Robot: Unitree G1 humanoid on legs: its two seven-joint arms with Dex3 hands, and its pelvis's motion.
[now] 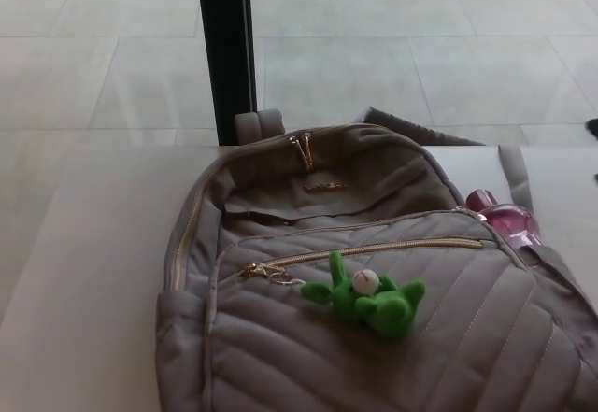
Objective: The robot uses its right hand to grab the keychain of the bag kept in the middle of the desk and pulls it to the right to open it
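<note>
A grey quilted backpack (374,337) lies flat in the middle of the white desk (84,272). Its front pocket has a gold zipper (374,248) running left to right, closed, with the puller at the left end (262,271). A green plush keychain (369,298) with a white ball on it hangs from that puller and rests on the front panel. A second pair of gold pullers (300,147) sits at the top of the bag. Only the black fingertips of my right hand show in the head view.
A pink bottle (505,218) sticks out of the bag's right side pocket. A black post (226,52) stands behind the desk on the tiled floor. The tip of my right hand touches the right edge of the picture.
</note>
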